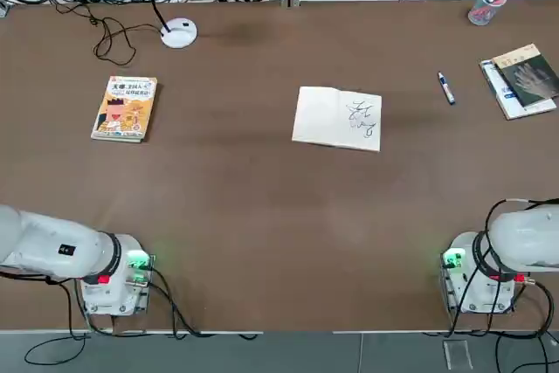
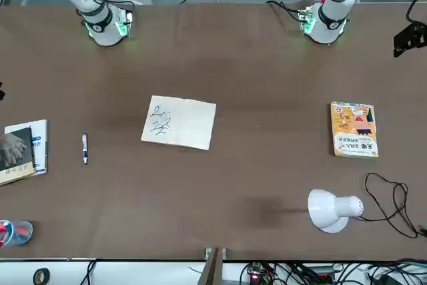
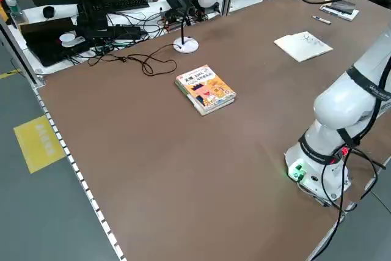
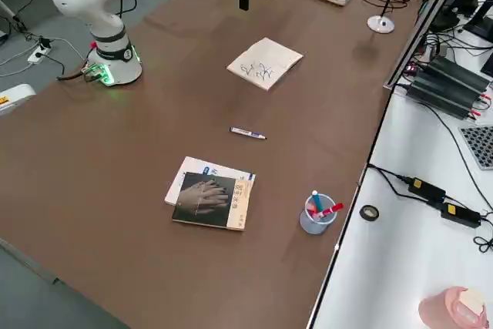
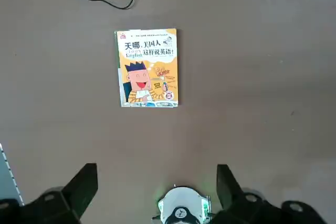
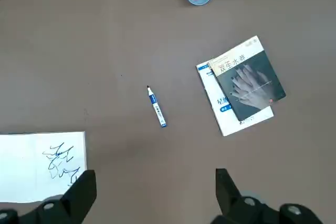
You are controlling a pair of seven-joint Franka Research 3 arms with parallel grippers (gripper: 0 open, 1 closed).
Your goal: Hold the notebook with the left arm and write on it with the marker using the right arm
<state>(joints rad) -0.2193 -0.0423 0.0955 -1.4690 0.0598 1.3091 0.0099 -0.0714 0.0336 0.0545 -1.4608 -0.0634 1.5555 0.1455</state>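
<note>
Brown tabletop [image 1: 262, 233], matte, carries everything. Nearest the robot: both arm bases with green lights, left arm [image 1: 61, 251] and right arm [image 1: 524, 238] drawn back at the near edge. Left tool [image 5: 156, 195] fingers spread wide, nothing between them, raised over the yellow-orange cartoon book [image 5: 148, 67]. Right tool [image 6: 156, 195] likewise wide apart and empty, high above the tabletop.

Mid-tabletop: notebook [image 1: 338, 118] lies open and flat, dark scribbles on its right-hand page. Untouched by either arm.

Marker [image 1: 446, 88] lies flat to the notebook's right, well apart from it.

Beyond the marker: dark grey-covered book [image 1: 522, 79] stacked on a white one. Far edge: cup of pens [image 1: 485, 6], white desk lamp [image 1: 179, 6].
</note>
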